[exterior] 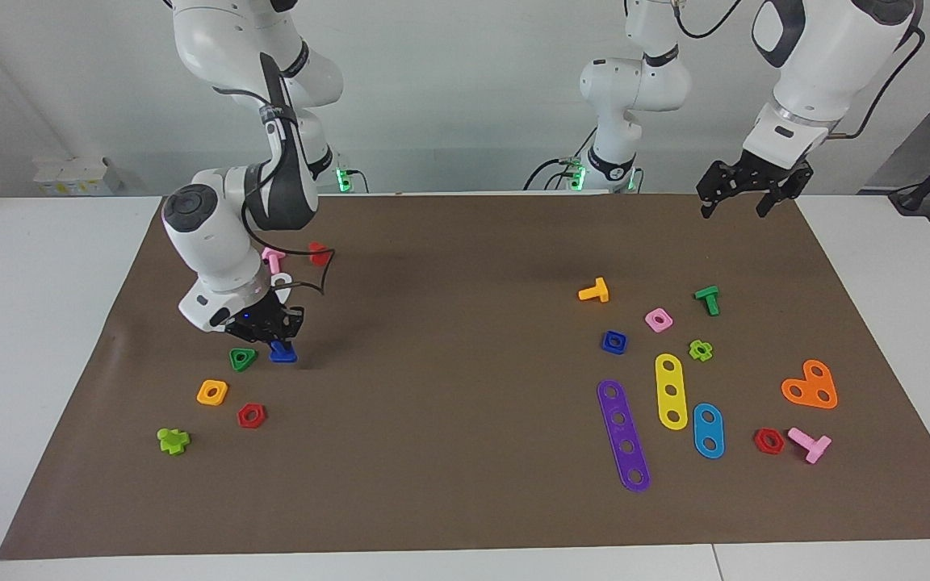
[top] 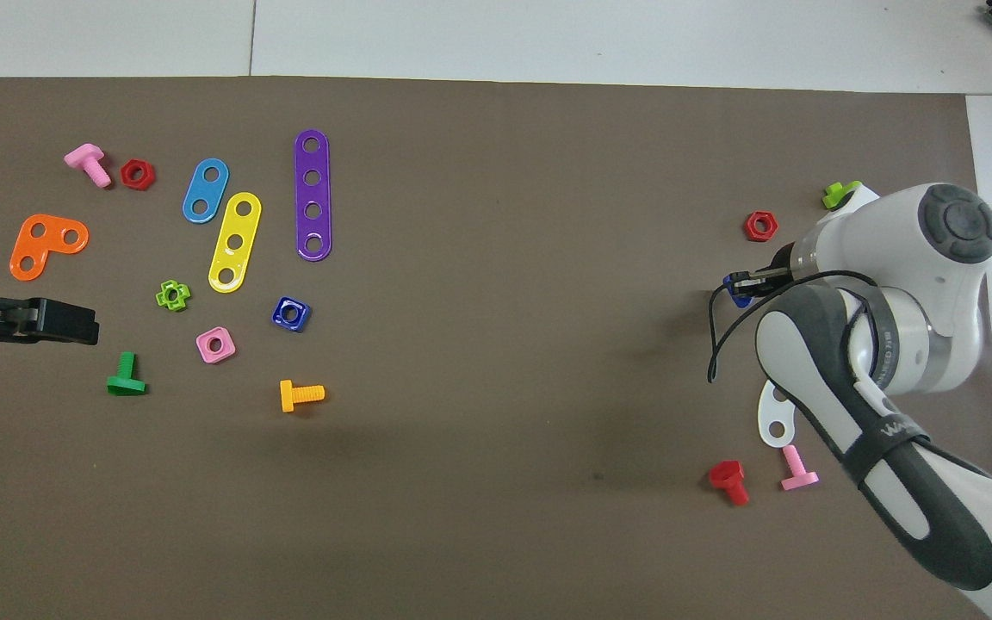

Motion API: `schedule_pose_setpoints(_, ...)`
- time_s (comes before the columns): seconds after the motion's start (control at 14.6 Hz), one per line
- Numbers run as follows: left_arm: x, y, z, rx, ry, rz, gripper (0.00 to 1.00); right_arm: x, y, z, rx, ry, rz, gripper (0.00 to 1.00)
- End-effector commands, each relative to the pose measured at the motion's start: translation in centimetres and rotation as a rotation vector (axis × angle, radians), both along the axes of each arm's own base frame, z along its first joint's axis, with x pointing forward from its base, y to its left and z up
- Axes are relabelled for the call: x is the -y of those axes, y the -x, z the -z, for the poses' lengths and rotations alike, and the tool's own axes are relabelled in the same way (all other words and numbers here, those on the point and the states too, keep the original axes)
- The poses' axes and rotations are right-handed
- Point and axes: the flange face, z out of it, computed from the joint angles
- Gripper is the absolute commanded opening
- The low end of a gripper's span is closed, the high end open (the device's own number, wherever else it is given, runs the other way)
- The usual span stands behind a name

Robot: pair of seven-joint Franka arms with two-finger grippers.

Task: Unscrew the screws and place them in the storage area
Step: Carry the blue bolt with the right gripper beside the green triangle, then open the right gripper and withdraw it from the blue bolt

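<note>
1. Now, you find the right gripper [exterior: 278, 335] low in the left half of the facing view, just above the brown mat [exterior: 449, 339], with the blue screw [exterior: 282, 353] at its fingertips. The screw's flat head sits on or just over the mat; you cannot tell which.
2. The fingers look pinched on the screw's shank, though in the overhead view the arm's own body hides most of that contact, and only a sliver of blue shows at the tips at the right of the frame.
3. The screw is in the storage area, just beside the green triangular nut [exterior: 242, 359]. The orange square nut [exterior: 212, 392] and the red hexagonal nut [exterior: 251, 415] lie lower in the facing view, and the white curved strip [top: 773, 422] peeks out beside the arm in the overhead view.
4. You should read this as the placing step: the screw appears to be set down, or about to be, among the stored parts.
5. The next move probably calls for spreading the fingers and lifting straight up, so the screw does not drag along or knock the green nut close beside it.
6. The left gripper [exterior: 743, 199] waits at the upper right of the facing view, over the mat's edge, its fingers spread and holding nothing.
</note>
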Motion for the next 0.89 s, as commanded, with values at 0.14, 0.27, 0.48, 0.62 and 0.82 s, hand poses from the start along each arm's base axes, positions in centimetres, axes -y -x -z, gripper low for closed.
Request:
schedule_pose_setpoints(0.14, -0.3, 0.1, -0.4, -0.004, 0.014, -0.011, 1.0, 1.7, 2.0, 2.0, 0.031, -0.016, -0.015, 0.0)
schedule_pose_setpoints(0.27, -0.4, 0.1, -0.5, -0.002, 0.015, -0.011, 1.0, 1.9, 1.6, 2.5, 0.048, -0.014, -0.008, 0.42)
schedule_pose_setpoints(0.48, -0.4, 0.1, -0.5, -0.002, 0.015, -0.011, 1.0, 1.9, 0.0, -0.1, 0.084, -0.017, 0.009, 1.0)
schedule_pose_setpoints(0.62, -0.4, 0.1, -0.4, -0.004, 0.015, -0.011, 1.0, 2.1, -1.5, -4.6, 0.087, -0.017, 0.04, 1.0)
schedule_pose_setpoints(0.82, -0.4, 0.1, -0.5, -0.002, 0.015, -0.011, 1.0, 4.6, -2.2, -13.4, 0.067, 0.003, 0.136, 1.0)
